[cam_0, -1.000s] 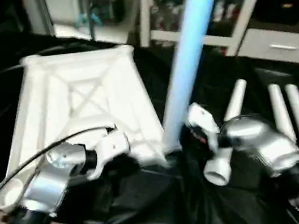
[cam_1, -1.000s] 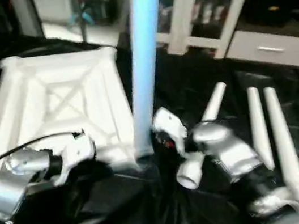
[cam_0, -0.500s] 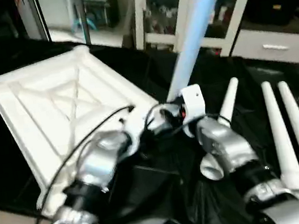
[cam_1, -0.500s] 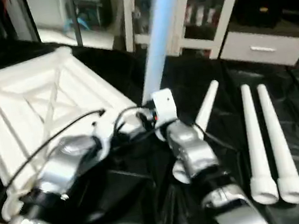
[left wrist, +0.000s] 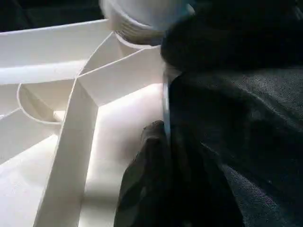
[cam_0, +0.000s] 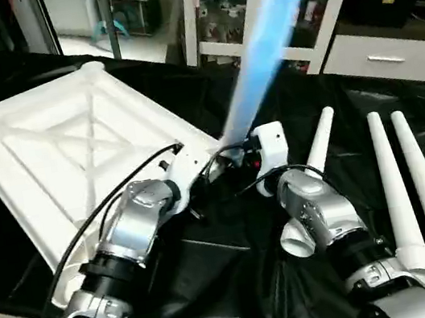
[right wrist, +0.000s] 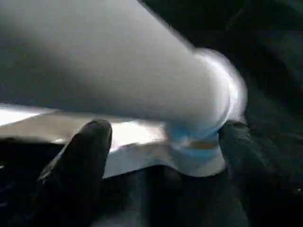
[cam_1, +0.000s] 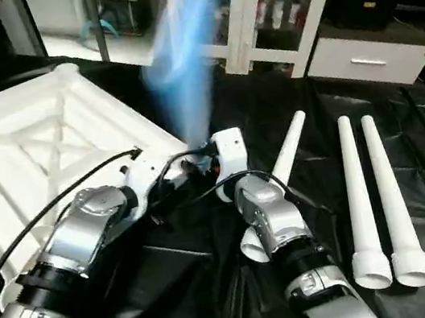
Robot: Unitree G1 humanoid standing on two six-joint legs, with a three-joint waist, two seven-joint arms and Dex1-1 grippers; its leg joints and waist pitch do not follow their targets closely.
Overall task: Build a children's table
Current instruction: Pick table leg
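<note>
The white table top (cam_0: 71, 142) lies upside down on the left, ribs up. One leg (cam_0: 261, 61) stands tilted with its thick end at the top's near right corner, and it is motion-blurred. My right gripper (cam_0: 239, 159) is opening around that thick end; in the right wrist view one black finger (right wrist: 85, 151) sits on each side of the leg (right wrist: 142, 71). My left gripper (cam_0: 212, 167) is at the same corner, against the top's rim (left wrist: 71, 142). Three more legs lie on the right: one (cam_0: 320, 145) partly under my right forearm, two (cam_0: 387, 179) side by side.
Black cloth (cam_0: 240, 277) covers the work surface, and its front edge runs past my left elbow. A white cabinet with glass doors (cam_0: 268, 3) and a low drawer unit (cam_0: 387, 56) stand behind. A black cable (cam_0: 113, 200) loops over my left forearm.
The camera has shifted. My left arm has swung right, from the top's near edge to the corner where the leg stands. The leg has tipped and is now blurred.
</note>
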